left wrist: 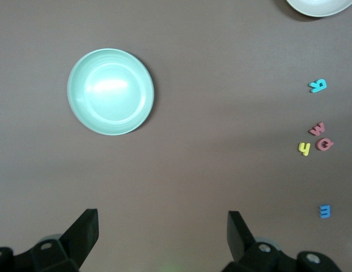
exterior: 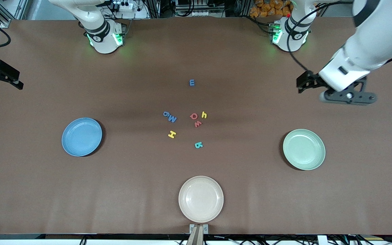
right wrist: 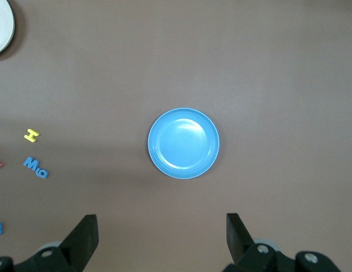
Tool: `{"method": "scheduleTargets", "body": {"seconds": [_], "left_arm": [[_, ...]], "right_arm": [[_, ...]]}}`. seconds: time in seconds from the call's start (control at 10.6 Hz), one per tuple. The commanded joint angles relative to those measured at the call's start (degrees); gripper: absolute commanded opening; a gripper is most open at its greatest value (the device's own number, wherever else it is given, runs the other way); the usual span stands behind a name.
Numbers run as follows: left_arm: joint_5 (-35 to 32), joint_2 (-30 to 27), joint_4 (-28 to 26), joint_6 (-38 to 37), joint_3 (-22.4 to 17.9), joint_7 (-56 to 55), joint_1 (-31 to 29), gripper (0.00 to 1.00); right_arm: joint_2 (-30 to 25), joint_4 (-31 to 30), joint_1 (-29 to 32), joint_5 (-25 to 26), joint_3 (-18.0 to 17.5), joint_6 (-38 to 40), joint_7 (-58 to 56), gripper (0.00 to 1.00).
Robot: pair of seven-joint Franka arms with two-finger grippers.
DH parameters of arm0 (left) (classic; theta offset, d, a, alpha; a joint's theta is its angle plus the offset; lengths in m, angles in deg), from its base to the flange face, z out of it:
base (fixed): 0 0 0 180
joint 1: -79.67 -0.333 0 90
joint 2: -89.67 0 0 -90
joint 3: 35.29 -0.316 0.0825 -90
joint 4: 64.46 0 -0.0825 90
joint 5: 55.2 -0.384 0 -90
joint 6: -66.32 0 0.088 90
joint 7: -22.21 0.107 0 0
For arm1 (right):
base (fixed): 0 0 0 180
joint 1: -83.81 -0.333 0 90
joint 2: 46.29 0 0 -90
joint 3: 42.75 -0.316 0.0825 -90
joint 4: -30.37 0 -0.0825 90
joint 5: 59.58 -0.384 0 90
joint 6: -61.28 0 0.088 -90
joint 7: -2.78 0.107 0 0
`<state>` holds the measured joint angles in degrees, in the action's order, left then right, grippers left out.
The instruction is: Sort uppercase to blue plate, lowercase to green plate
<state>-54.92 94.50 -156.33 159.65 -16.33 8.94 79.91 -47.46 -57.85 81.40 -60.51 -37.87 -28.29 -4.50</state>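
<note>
Brown counter (exterior: 46, 190) carries three plates and a loose cluster of foam letters near its middle. The blue plate (exterior: 82, 137) sits toward the right arm's end, bare, and the green plate (exterior: 304, 149) sits toward the left arm's end, also bare; a cream plate (exterior: 201, 199) lies nearest the front camera, between the two. None of the letters is on a plate. The blue m (exterior: 192, 82) lies apart from the rest, farthest from the front camera. The blue g (exterior: 165, 114) and the blue M (exterior: 172, 118) touch or nearly touch each other on the side of the cluster toward the blue plate. The red Q (exterior: 194, 116) lies just beside the yellow h (exterior: 203, 115), with the red w (exterior: 198, 124) just beside the Q and nearer the camera. The yellow H (exterior: 172, 134) lies nearer the camera than the M, and the teal R (exterior: 198, 145) is the letter nearest the cream plate. The left pincer (left wrist: 163, 226) hangs in the air over bare counter at the left arm's end, its jaws spread wide with nothing between them. The right pincer (right wrist: 162, 226) hangs over the counter at the right arm's end, with the blue plate in its wrist view, jaws likewise spread wide and holding nothing.
</note>
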Motion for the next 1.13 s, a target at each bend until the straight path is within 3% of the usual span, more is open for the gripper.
{"method": "scheduleTargets", "body": {"seconds": [0.0, 0.28, 0.56, 0.85, 1.03], "left_arm": [[0.60, 1.84, -2.17, 3.60, 4.22, -3.61, 0.01, 1.00], [-1.85, 6.76, -2.87, 7.73, 7.66, -5.27, 2.29, 1.00], [-2.03, 7.74, -8.12, 13.87, 12.48, -13.35, 3.53, 1.00], [-2.47, 9.23, -14.11, 23.27, 16.01, -18.71, 3.71, 1.00], [-5.96, 12.73, -14.39, 26.45, 16.19, -22.84, 6.51, 1.00]], "right_arm": [[0.90, -0.64, 0.39, -0.74, -0.14, -0.16, 0.24, 1.00], [1.61, -1.96, 0.30, -0.22, -0.14, 0.10, 0.24, 1.00], [2.65, -2.22, 0.48, 0.40, -0.14, 0.10, 0.59, 1.00], [6.34, -2.22, 0.65, -0.48, -0.14, -0.86, 1.21, 1.00], [10.03, -2.31, -0.13, -0.57, -0.23, -3.40, 1.12, 1.00]]}}
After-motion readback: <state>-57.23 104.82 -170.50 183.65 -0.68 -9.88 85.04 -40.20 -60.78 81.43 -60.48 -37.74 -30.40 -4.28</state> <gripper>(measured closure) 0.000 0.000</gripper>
